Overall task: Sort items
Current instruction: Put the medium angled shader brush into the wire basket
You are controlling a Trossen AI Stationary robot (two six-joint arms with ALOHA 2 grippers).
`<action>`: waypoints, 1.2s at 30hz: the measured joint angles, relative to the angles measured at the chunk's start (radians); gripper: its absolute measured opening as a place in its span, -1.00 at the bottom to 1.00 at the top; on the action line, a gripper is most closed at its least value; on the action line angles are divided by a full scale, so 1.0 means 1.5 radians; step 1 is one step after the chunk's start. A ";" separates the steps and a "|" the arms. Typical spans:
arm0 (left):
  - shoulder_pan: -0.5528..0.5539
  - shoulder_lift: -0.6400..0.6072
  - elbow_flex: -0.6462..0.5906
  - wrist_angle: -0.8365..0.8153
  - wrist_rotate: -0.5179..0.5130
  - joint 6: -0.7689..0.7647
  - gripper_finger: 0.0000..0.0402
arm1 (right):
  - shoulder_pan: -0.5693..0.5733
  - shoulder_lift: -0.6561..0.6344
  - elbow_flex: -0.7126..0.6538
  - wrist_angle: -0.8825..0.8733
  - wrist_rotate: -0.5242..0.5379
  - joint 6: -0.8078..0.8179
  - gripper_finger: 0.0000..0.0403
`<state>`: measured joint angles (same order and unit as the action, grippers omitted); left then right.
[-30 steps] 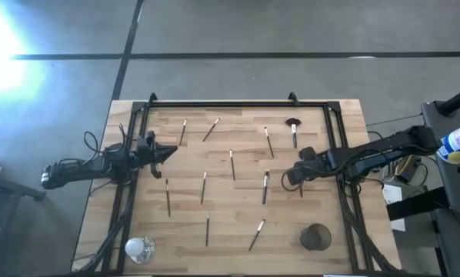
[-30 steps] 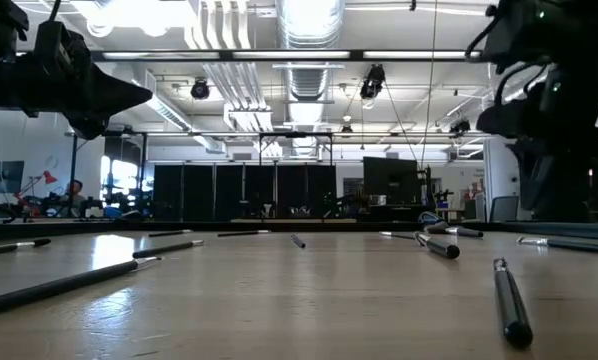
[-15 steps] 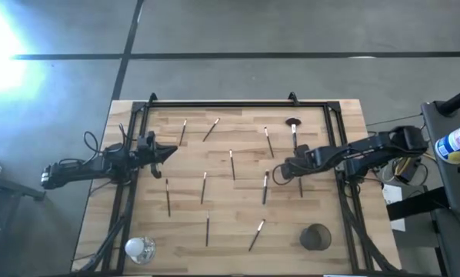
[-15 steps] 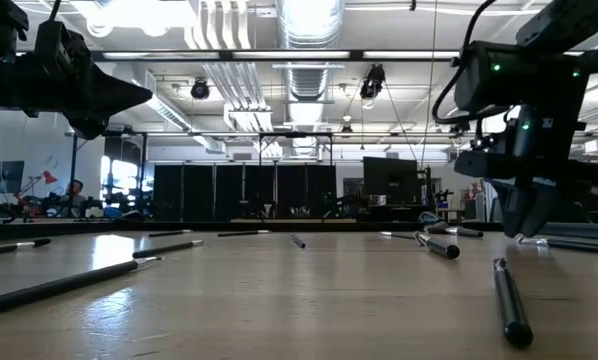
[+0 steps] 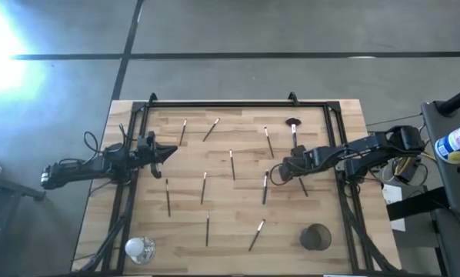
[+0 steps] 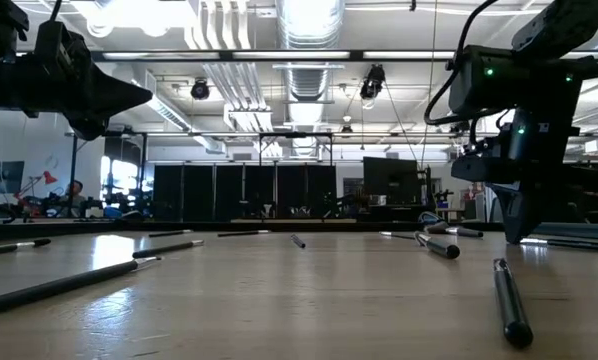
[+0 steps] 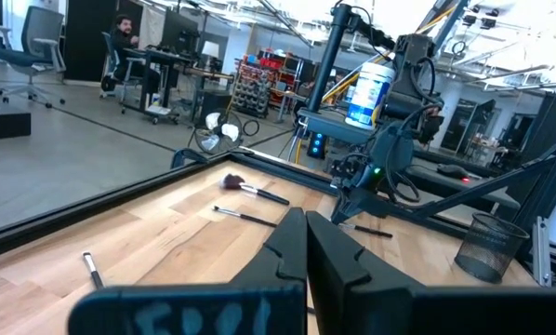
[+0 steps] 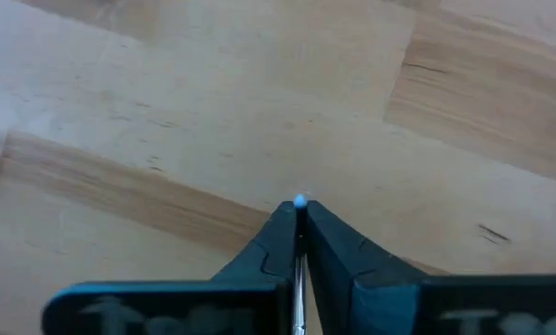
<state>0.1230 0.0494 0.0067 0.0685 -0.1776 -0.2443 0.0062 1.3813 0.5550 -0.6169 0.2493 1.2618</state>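
Note:
Several slim brush-like sticks lie flat and scattered on the wooden table [image 5: 238,208]. One, with a wide round dark head [image 5: 293,124], lies near the far edge. My right gripper [image 5: 279,171] [image 6: 514,234] [image 8: 299,207] is shut and points down, low over the table, with a stick between its fingers. It is just right of another stick [image 5: 265,187]. My left gripper [image 5: 171,151] [image 7: 306,228] is shut and hovers level above the table's left side.
A dark round cup [image 5: 315,237] stands near the table's near right corner, and a shiny silver cup [image 5: 139,248] near the near left corner. A black frame rail [image 5: 230,104] borders the far edge. Bare wood shows between the sticks.
My right gripper has moved toward the table's left and come down, with its fingers tipping to point down at a stick right of the middle. It has closed. The stick between its fingers has turned a little.

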 joint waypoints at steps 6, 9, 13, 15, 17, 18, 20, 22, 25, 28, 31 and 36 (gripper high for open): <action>0.000 0.000 0.000 -0.001 0.000 0.000 -1.00 | 0.023 -0.075 0.017 0.007 0.032 -0.049 -0.95; 0.000 0.000 -0.001 -0.001 0.000 0.000 -1.00 | 0.060 -0.114 0.032 0.000 0.085 -0.062 -0.95; 0.000 0.000 -0.001 -0.001 0.000 -0.001 -1.00 | 0.121 -0.163 0.064 -0.017 0.144 -0.056 -0.95; 0.000 0.000 -0.001 -0.002 0.000 -0.004 -1.00 | 0.158 -0.173 0.091 -0.045 0.176 -0.038 -0.96; 0.000 0.000 -0.001 -0.002 0.000 -0.007 -1.00 | 0.201 -0.177 0.128 -0.089 0.210 -0.017 -0.96; 0.000 0.000 -0.001 -0.002 0.000 -0.007 -1.00 | 0.224 -0.177 0.147 -0.118 0.226 -0.001 -0.96; 0.000 0.000 -0.001 -0.002 0.000 -0.007 -1.00 | 0.271 -0.170 0.187 -0.180 0.256 0.038 -0.96; 0.000 0.000 -0.001 -0.003 0.000 -0.007 -1.00 | 0.326 -0.157 0.232 -0.241 0.290 0.090 -0.96; 0.000 0.000 -0.001 -0.003 0.000 -0.007 -1.00 | 0.407 -0.120 0.295 -0.340 0.333 0.185 -0.96; 0.000 0.001 -0.001 -0.003 0.000 -0.007 -1.00 | 0.485 -0.065 0.353 -0.446 0.357 0.304 -0.96; 0.000 0.003 -0.001 -0.001 0.000 -0.008 -1.00 | 0.551 -0.001 0.412 -0.537 0.357 0.419 -0.96; 0.000 0.003 -0.001 -0.001 0.000 -0.012 -1.00 | 0.646 0.100 0.524 -0.638 0.347 0.539 -0.96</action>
<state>0.1226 0.0544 0.0059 0.0669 -0.1780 -0.2629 0.9746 1.5312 1.3405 -1.5745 0.7696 2.0699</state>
